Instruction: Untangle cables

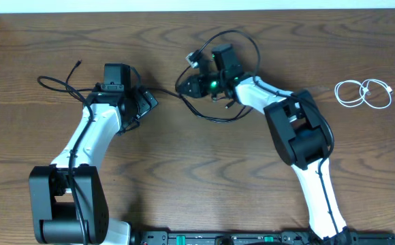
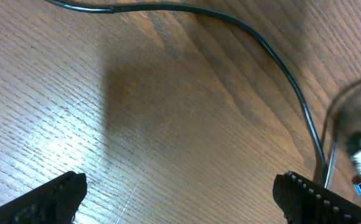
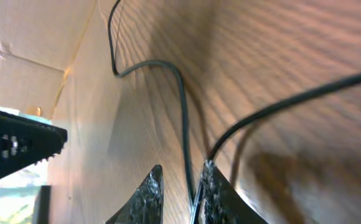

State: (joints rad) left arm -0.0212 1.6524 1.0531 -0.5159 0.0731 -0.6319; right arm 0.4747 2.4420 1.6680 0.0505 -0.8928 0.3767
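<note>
Black cables lie looped and crossed around my right gripper at the table's middle; one strand runs left under the left arm to a loose end. In the right wrist view, a thin black cable passes between the narrowly parted fingertips of the right gripper, lying against the right finger, with a small gap to the left one. A second black strand curves off right. My left gripper stands wide open over bare wood, a black cable arcing beyond it. A white cable lies coiled far right.
The left gripper's toothed finger shows at the left of the right wrist view, close by. A pale wall edge runs along the back of the wooden table. Both arm bases sit at the front edge.
</note>
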